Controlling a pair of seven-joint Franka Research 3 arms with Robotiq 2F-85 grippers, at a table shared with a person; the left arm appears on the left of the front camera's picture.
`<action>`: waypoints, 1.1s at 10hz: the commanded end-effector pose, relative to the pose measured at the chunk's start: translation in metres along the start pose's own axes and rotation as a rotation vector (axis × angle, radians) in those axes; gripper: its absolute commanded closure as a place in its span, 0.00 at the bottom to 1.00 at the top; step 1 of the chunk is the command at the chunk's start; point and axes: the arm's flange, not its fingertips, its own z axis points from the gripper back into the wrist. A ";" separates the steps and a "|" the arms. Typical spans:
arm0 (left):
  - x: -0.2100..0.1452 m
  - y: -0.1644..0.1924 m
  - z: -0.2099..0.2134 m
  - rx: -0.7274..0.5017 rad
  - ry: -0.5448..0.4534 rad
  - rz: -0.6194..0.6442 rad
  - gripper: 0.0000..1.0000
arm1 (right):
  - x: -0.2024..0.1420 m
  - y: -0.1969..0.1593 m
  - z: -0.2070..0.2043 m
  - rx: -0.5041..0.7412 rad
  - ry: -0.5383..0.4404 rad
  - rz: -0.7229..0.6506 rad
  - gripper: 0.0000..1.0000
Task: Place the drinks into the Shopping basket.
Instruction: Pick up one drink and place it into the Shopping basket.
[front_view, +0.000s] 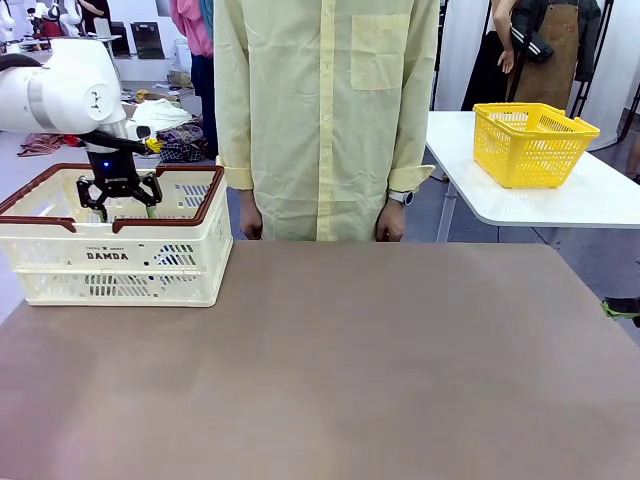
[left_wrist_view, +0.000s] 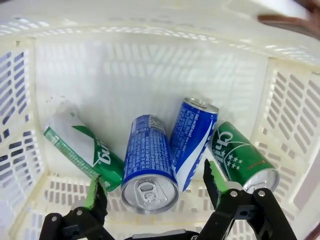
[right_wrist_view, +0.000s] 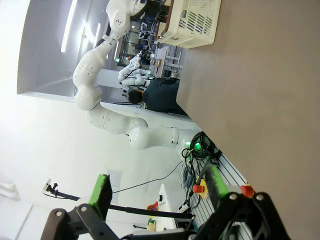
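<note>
Left gripper, jaws apart and holding nothing, hangs inside the basket on the brown table. Right gripper is open too. Four cans lie on the slotted floor; the nearest blue can points its silver top at the camera.

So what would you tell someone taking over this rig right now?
Left gripper: open, empty, poised over the Shopping basket.
Right gripper: open, empty, off to the side of the table.
Inside the basket, lying on their sides: two blue cans and two green cans.
Done: four cans are in.
Left: no drinks visible on the table; retract the left arm.
</note>
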 end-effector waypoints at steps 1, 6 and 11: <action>-0.009 0.011 0.036 -0.068 -0.034 -0.064 0.00 | 0.000 0.003 0.000 0.006 0.005 -0.010 0.00; -0.126 0.099 0.171 -0.752 -0.189 -0.058 0.00 | 0.000 0.003 0.000 0.006 0.005 -0.010 0.00; -0.136 0.242 0.077 -1.316 0.134 -0.208 0.00 | 0.000 0.003 0.000 0.006 0.005 -0.010 0.00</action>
